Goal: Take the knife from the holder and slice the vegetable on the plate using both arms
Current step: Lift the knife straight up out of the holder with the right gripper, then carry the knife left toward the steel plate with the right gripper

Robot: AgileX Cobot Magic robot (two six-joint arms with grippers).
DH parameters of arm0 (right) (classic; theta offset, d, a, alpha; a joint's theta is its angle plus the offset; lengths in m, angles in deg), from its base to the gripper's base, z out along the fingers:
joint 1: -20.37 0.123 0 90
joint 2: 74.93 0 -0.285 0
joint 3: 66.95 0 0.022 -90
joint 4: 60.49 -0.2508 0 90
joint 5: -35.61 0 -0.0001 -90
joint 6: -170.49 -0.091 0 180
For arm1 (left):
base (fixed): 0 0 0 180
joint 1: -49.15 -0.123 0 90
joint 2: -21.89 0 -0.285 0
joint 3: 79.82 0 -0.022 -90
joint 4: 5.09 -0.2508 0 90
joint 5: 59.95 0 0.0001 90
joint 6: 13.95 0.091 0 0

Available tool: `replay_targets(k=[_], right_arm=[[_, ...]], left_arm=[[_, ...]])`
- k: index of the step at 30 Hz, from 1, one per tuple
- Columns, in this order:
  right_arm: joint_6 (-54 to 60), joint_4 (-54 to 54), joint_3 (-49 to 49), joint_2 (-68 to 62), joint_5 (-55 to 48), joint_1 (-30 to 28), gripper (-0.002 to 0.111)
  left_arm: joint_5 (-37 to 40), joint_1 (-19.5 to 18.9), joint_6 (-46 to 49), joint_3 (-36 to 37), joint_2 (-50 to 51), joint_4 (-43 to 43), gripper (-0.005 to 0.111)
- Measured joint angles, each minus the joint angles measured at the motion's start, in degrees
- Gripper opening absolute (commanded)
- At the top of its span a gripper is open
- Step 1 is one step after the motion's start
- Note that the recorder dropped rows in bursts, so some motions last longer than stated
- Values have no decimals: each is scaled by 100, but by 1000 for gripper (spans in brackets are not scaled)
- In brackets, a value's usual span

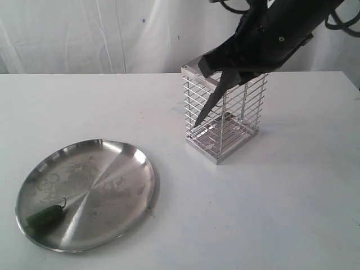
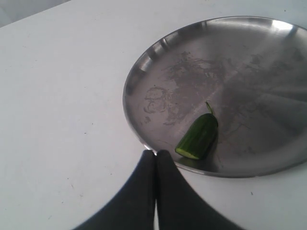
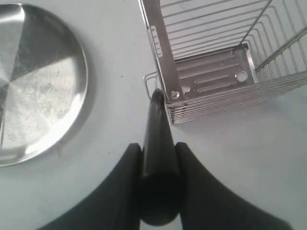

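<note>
White cloth hangs behind a plain white surface (image 1: 270,214). In the exterior view you have the right tool (image 1: 236,66) up over the holder (image 1: 236,126), clamped on the knife (image 1: 215,101). The blade slants down, tip low against the holder's left corner. From here you can't tell whether that tip is inside the wires or just in front of them. Well apart, on the left, sits the plate (image 1: 112,169). The vegetable (image 1: 46,216) lies at its near-left rim, the only thing in it. Your left arm isn't in this shot.

Left wrist view now: the left tool (image 2: 156,154) is pinched fully together with nothing between its fingers, hovering just off the edge of the plate (image 2: 259,72). The vegetable (image 2: 197,136) is right there, just inside the rim, stem pointing inward, a flat pale cut face toward the tool. They aren't touching.

Right wrist view: the right tool (image 3: 157,148) has its fingers part-way closed around the knife (image 3: 157,120) by the handle, blade pointing out at the frame corner of the holder (image 3: 160,52). The holder's slatted base shows bare, nothing else inside. The plate (image 3: 38,72) sits apart from it.

Where you stand: the knife is gripped and, I'd judge, all but drawn clear. You've yet to carry it across to the plate, steady the vegetable with the left tool, and slice.
</note>
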State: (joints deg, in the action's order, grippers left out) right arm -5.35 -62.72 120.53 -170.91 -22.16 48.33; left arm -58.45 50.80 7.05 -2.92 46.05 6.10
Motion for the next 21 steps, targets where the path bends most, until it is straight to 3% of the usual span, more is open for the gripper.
replay_targets(k=[12,16,21], right_arm=[[-221,-834,13,1161,-486,0,0],[-221,-1475,-128,1572,-198,0,0],[81,-2636,-1372,1891,911,0,0]], left_arm=[[0,0,0,0,0,0,0],[0,0,0,0,0,0,0],[0,0,0,0,0,0,0]])
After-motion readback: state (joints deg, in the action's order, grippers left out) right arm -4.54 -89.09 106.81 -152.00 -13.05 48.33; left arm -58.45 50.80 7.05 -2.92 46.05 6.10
